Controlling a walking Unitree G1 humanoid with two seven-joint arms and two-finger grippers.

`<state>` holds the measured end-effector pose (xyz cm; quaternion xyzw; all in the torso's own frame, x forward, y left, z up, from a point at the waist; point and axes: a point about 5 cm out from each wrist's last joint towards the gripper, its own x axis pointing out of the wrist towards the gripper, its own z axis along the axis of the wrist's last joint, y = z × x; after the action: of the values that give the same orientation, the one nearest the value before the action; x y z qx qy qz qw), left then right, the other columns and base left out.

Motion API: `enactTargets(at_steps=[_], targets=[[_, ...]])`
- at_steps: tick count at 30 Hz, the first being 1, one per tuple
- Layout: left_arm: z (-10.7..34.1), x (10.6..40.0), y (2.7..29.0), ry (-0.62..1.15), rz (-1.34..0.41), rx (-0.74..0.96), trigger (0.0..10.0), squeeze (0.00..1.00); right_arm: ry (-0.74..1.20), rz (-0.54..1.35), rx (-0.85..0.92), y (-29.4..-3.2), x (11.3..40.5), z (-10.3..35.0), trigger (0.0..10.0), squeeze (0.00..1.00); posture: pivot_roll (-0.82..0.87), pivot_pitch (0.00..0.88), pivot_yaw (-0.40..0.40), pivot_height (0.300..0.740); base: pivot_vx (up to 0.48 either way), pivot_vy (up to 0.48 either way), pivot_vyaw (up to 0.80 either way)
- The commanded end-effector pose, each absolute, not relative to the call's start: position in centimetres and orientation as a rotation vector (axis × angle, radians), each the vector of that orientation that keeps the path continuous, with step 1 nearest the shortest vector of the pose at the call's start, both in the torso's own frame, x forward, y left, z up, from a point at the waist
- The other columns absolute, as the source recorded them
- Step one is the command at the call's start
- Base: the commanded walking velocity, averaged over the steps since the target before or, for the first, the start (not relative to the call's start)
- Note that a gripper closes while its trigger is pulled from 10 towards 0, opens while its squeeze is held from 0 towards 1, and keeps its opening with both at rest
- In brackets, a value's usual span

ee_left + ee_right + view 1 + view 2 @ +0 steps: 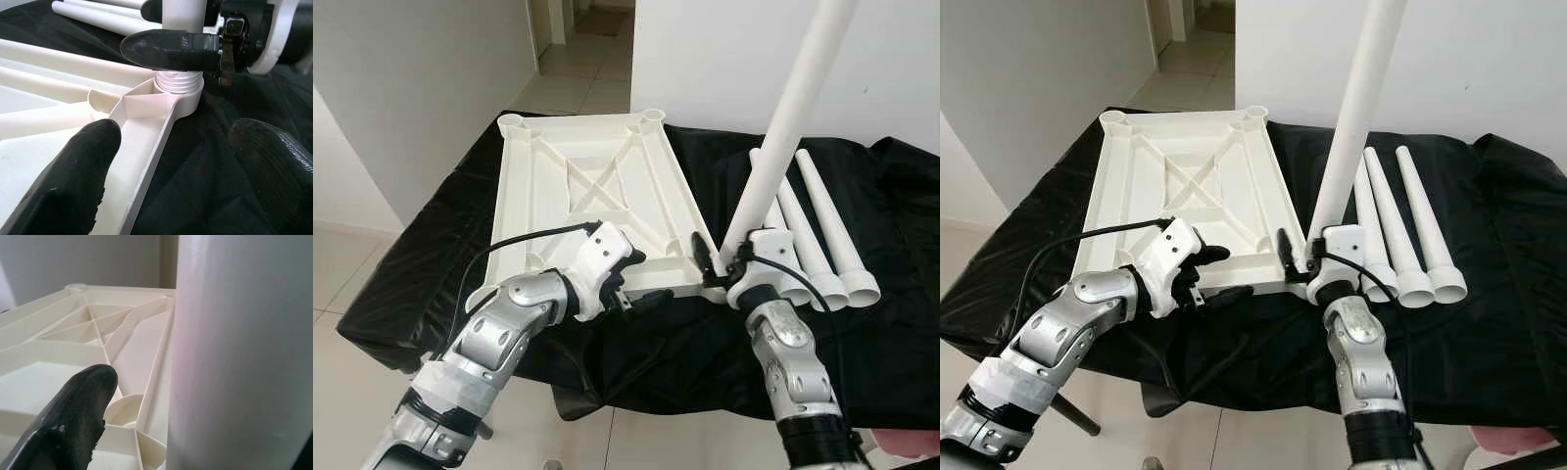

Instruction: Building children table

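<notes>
A white plastic tabletop (pixel 578 176) lies upside down on a table covered in black cloth (pixel 871 333). A long white leg (pixel 785 113) stands upright in the tabletop's near right corner socket (pixel 178 90), with its threads showing. My right gripper (pixel 724 264) is open, one finger on each side of the leg's base. The right wrist view shows a gap between one finger (pixel 73 421) and the leg (pixel 239 357). My left gripper (pixel 644 279) is open and straddles the tabletop's near rim, one finger (pixel 73 181) over the tabletop's inner side and the other over the cloth.
Three spare white legs (pixel 822 235) lie side by side on the cloth, right of the upright leg. A white wall stands behind the table, with an open passage at the back left. Tiled floor lies below the table's near edge, and something pink (pixel 913 446) sits at the lower right.
</notes>
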<state>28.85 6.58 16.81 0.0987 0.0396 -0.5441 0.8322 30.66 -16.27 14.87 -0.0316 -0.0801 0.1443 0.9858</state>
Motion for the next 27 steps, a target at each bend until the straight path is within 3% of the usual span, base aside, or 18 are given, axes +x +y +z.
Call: enactTargets(at_steps=[1, 13, 14, 15, 16, 27], targets=[[16.6, 28.4, 6.4, 0.100, -1.197, 0.228, 10.0, 0.00, -0.164, 0.327, -0.069, -16.3, 31.0, 14.9, 10.0, 0.00, -0.03, 0.003, 0.006, 0.740, 0.000, 0.000, 0.00], [17.1, 28.7, 6.1, 0.086, -1.192, 0.230, 10.0, 0.00, -0.116, 0.481, -0.109, -17.2, 33.4, 15.1, 10.0, 0.00, -0.02, 0.017, 0.008, 0.740, 0.000, 0.000, 0.00], [17.2, 28.7, 6.1, 0.082, -1.190, 0.231, 10.0, 0.00, -0.108, 0.492, -0.112, -17.1, 33.6, 15.1, 3.8, 0.00, -0.02, 0.019, 0.003, 0.740, 0.000, 0.000, 0.00], [17.2, 28.7, 6.1, 0.082, -1.190, 0.231, 10.0, 0.00, -0.108, 0.492, -0.112, -17.1, 33.6, 15.1, 3.8, 0.00, -0.02, 0.019, 0.003, 0.740, 0.000, 0.000, 0.00], [17.3, 28.8, 6.1, 0.081, -1.188, 0.231, 10.0, 0.00, -0.108, 0.496, -0.115, -17.2, 33.6, 15.0, 0.0, 0.00, -0.02, 0.019, 0.003, 0.740, 0.000, 0.000, 0.00], [17.4, 28.8, 6.3, 0.073, -1.173, 0.225, 10.0, 0.00, -0.087, 0.500, -0.054, -17.5, 33.7, 14.2, 0.0, 0.00, -0.01, 0.022, 0.001, 0.740, 0.000, 0.000, 0.00]])
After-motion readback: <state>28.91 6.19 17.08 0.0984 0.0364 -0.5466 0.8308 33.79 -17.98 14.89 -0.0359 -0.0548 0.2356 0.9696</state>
